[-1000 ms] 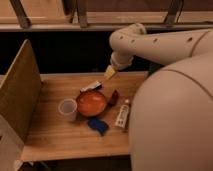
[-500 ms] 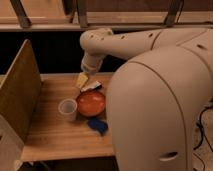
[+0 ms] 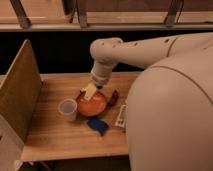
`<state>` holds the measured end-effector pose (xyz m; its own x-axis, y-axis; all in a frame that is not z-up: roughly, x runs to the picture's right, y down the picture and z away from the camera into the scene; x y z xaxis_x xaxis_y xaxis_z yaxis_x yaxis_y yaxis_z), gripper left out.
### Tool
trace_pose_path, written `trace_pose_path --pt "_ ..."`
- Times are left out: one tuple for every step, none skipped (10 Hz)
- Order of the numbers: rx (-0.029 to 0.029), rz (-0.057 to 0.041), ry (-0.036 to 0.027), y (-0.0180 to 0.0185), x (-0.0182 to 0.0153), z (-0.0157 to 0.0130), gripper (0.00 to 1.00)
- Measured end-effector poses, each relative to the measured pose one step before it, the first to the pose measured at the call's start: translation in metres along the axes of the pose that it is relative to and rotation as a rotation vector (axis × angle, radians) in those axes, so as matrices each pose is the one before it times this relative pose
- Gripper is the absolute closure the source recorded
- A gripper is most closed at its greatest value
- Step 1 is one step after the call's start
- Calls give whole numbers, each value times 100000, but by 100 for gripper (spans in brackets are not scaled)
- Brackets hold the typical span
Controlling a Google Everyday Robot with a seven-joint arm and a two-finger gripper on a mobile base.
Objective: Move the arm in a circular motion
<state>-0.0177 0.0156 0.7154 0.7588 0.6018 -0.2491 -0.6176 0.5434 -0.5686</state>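
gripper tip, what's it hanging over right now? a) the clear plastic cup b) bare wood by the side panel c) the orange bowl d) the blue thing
c: the pale-yellow gripper at the end of the arm sits over the far-left rim of the orange bowl, with the cup off to its left and the blue object nearer the table's front edge.

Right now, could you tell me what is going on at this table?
The arm reaches in from the right over the wooden table, holding nothing. Its gripper hangs well above the orange bowl. Beside the bowl stand a clear cup, a blue item and a white packet, none being touched.
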Motion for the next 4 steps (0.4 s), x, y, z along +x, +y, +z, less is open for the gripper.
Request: trace_pose_path --pt "3473 6487 691 -1598 2493 -1106 20" --pt "4729 7250 -26 -2248 2530 -1437 20" --pt "3748 5425 -363 -1887 1557 -1084 20" --pt "5874 8329 -1804 -3169 1747 -1878 20"
